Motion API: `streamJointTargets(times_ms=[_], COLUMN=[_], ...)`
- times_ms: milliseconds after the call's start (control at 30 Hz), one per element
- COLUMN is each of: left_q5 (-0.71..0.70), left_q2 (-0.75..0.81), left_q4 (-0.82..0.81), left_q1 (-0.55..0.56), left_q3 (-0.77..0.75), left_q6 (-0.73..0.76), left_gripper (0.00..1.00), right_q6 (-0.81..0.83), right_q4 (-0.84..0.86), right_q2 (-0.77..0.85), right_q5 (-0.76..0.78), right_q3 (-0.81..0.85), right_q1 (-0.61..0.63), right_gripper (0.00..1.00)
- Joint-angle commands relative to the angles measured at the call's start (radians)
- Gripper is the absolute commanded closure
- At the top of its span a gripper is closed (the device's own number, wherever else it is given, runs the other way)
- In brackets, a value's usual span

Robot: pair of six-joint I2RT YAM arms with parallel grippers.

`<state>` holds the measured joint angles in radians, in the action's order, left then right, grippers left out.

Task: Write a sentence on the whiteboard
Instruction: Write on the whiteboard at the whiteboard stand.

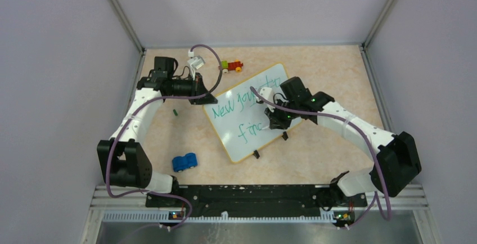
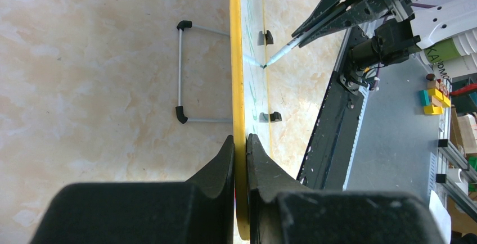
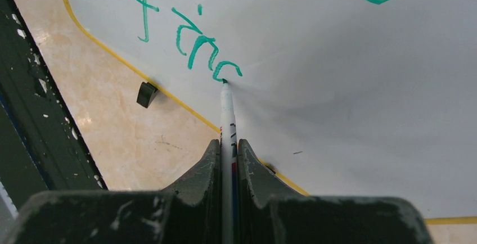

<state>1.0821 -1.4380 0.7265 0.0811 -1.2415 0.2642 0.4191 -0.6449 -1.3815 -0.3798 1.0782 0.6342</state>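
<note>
Item: whiteboard [image 1: 226,132], propped mid-table [image 1: 315,154], rim pinched in closed L gripper [image 2: 240,140]; R gripper [image 3: 228,143] clamped on marker [image 3: 227,112], tip on board, sentence [image 3: 197,44] at "fin", last letter part-drawn; next prob. needs steady pressure to finish "d".

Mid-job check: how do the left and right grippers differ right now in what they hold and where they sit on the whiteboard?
The left gripper clamps the whiteboard by its yellow rim; the right gripper clamps a marker. The left gripper sits at the whiteboard's far left corner, off the writing; the right gripper hangs over the second line of the sentence, marker tip touching the whiteboard. Shared: both have jaws shut on something.
</note>
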Motion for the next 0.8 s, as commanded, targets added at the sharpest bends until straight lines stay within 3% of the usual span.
streamJointTargets(times_ms=[0,467,767], left_q5=[-0.026,-0.029,-0.027], left_q2=[-0.018,-0.017,-0.023], left_q4=[-0.006,-0.004,-0.006], left_q1=[0.022,0.022,0.022], left_q3=[0.009,0.009,0.008], left_q6=[0.064,0.066,0.066], left_gripper=[1.00,1.00,1.00], right_q6=[0.026,0.026,0.020], right_q4=[0.061,0.062,0.043], right_q2=[0.020,-0.004,0.001], right_q5=[0.072,0.083,0.033], right_q3=[0.084,0.174,0.122], right_q1=[-0.029,-0.054,-0.054], right_gripper=[1.00,1.00,1.00])
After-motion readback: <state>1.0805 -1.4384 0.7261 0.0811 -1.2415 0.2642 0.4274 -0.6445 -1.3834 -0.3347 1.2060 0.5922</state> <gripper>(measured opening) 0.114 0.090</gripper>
